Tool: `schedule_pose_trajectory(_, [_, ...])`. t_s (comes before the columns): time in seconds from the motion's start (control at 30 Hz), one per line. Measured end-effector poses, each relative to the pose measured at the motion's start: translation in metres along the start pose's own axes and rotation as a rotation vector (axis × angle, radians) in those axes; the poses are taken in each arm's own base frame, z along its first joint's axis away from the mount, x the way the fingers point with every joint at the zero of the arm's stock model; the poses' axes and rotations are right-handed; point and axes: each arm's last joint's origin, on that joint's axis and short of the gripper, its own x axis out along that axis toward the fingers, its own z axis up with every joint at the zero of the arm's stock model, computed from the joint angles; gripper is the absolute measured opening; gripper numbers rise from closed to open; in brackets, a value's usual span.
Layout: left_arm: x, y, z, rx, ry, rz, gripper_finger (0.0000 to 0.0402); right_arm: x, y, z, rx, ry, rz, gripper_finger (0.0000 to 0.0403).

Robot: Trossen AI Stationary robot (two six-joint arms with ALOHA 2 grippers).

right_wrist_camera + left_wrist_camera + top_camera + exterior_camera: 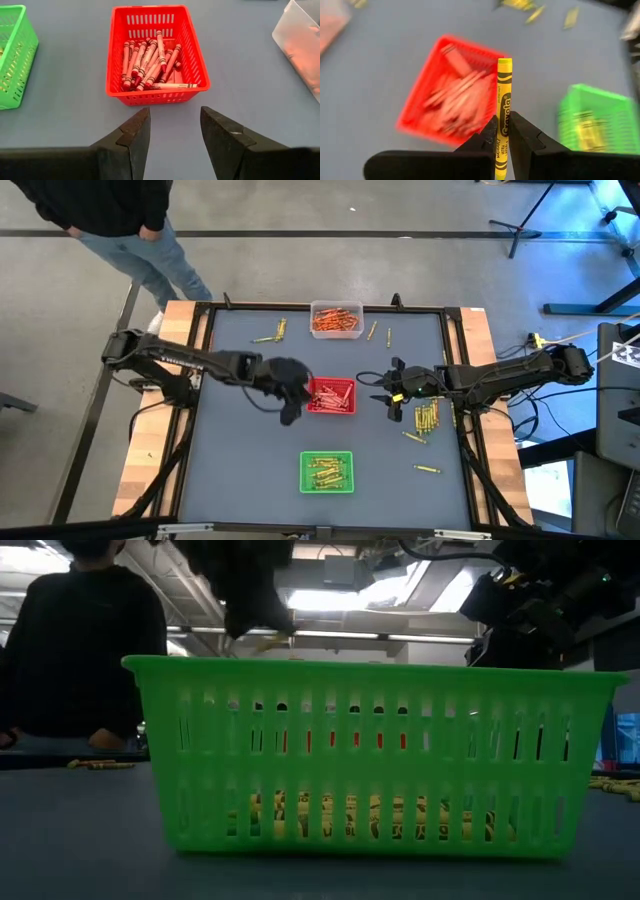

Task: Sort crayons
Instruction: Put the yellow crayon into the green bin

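A yellow-green crayon (503,115) is held upright in the clenched left gripper (502,131), at the centre of the high view, beside the red tray (331,396). It is best carried on to the green tray (327,471) at lower centre and lowered well inside before release. The right gripper (175,131), right of centre, is spread and holds nothing

a yellow crayon (503,117) stands pinched upright; red crayons (150,65) lie heaped in the red tray (192,60).
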Motion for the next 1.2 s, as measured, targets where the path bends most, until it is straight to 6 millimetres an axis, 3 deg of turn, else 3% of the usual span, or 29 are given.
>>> schedule_pose_trajectory(0.23, [0.015, -0.051, -0.009, 0.084, -0.106, -0.098, 0.0016, 0.000, 0.000, 0.000, 0.000, 0.000, 0.000, 0.0170])
schedule_pose_trajectory(0.5, [0.041, -0.078, -0.023, 0.120, -0.099, -0.131, 0.0016, 0.000, 0.002, 0.000, 0.033, 0.002, 0.071, 0.0170])
schedule_pose_trajectory(0.77, [0.063, -0.113, -0.015, 0.192, -0.051, -0.175, 0.0016, 0.000, 0.001, 0.000, 0.034, 0.000, 0.043, 0.0170])
schedule_pose_trajectory(1.0, [0.082, -0.125, -0.026, 0.213, 0.134, -0.128, 0.0016, 0.000, 0.001, 0.000, 0.051, 0.002, 0.043, 0.0170])
schedule_pose_trajectory(1.2, [0.093, -0.131, -0.037, 0.191, 0.220, -0.240, 0.0016, 0.000, 0.001, 0.000, 0.054, 0.004, 0.043, 0.0170])
